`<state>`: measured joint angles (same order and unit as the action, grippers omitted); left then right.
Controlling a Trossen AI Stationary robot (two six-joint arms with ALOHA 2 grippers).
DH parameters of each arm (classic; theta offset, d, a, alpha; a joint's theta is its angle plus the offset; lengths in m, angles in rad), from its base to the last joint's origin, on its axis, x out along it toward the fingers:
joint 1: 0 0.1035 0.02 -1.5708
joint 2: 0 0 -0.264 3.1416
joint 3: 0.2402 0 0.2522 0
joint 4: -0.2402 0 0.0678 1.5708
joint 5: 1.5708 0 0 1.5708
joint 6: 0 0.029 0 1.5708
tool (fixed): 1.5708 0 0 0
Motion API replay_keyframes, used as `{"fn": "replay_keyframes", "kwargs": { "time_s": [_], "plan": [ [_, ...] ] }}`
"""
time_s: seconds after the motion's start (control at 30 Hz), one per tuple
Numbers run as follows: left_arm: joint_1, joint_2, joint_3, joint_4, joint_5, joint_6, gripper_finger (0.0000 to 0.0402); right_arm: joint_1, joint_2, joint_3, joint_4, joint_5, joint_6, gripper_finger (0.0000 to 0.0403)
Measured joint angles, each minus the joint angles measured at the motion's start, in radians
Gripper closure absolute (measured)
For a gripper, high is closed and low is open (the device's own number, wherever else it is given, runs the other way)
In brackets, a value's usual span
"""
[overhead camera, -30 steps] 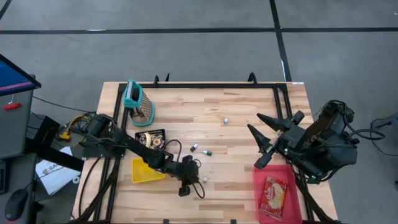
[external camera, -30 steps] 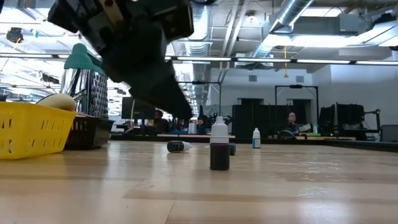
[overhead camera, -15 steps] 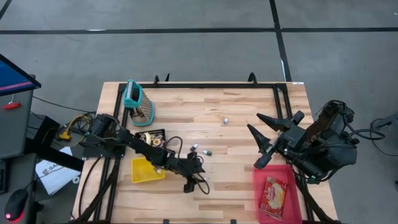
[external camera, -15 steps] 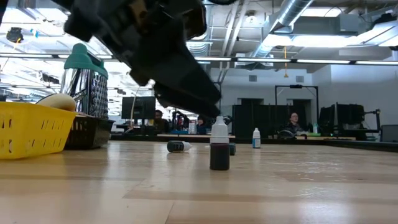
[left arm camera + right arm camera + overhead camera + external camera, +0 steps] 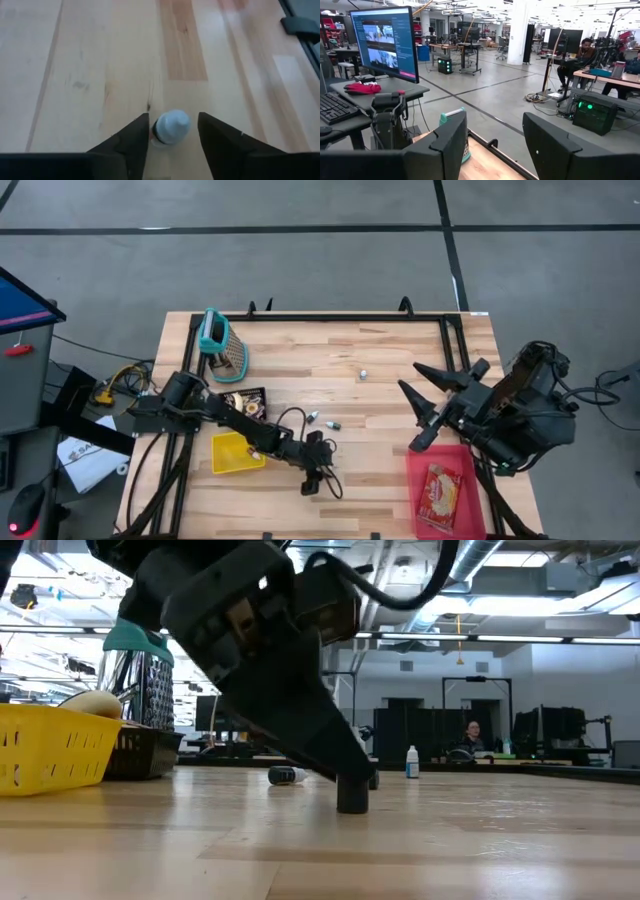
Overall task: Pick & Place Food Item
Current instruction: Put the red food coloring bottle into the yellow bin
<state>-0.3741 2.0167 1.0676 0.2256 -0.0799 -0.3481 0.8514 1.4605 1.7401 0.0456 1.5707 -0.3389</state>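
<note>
A small bottle [image 5: 171, 126] with a white cap and dark liquid stands upright on the wooden table [image 5: 400, 360], near its front middle. My left gripper [image 5: 173, 115] slants down over it, open, one finger on either side of the cap with narrow gaps showing. In the low view the gripper [image 5: 330, 755] hides the cap and only the bottle's dark lower part [image 5: 352, 796] shows. In the high view the left gripper [image 5: 318, 473] covers the bottle. My right gripper [image 5: 415, 408] waits open, raised over the table's right side.
A yellow basket [image 5: 237, 452] holding a pale item, a black tray of food [image 5: 243, 401] and a teal-handled grater [image 5: 222, 345] stand at the left. Small bottles [image 5: 312, 418] [image 5: 334, 424] [image 5: 364, 373] lie mid-table. A red tray [image 5: 445, 520] with a packet [image 5: 441, 490] is front right.
My left gripper has gone toward the table's right edge and down, onto the dark bottle. Its fingers now stand around the cap, which the low view showed free before. The bottle has stayed in place.
</note>
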Motion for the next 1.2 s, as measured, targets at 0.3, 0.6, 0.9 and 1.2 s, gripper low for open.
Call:
{"fn": "replay_keyframes", "kwargs": {
  "time_s": [0.3,0.6,0.9,1.2],
  "plan": [
    [0.008,-0.003,0.0,0.022,-0.003,-0.033,0.0334,0.0,0.0,0.0,-0.002,0.0,-0.001,0.0216],
    [0.009,-0.074,-0.001,0.021,-0.048,-0.084,0.0347,0.0,0.0,0.0,-0.009,0.0,-0.001,0.0216],
    [-0.046,-0.421,-0.008,-0.506,-0.273,-0.166,0.0347,0.007,0.0,0.0,-0.016,0.0,-0.005,0.0216],
    [-0.324,-0.681,-0.198,-0.744,-0.529,-0.77,0.0347,0.027,0.0,0.0,-0.016,0.0,-0.008,0.0216]
  ]
}}
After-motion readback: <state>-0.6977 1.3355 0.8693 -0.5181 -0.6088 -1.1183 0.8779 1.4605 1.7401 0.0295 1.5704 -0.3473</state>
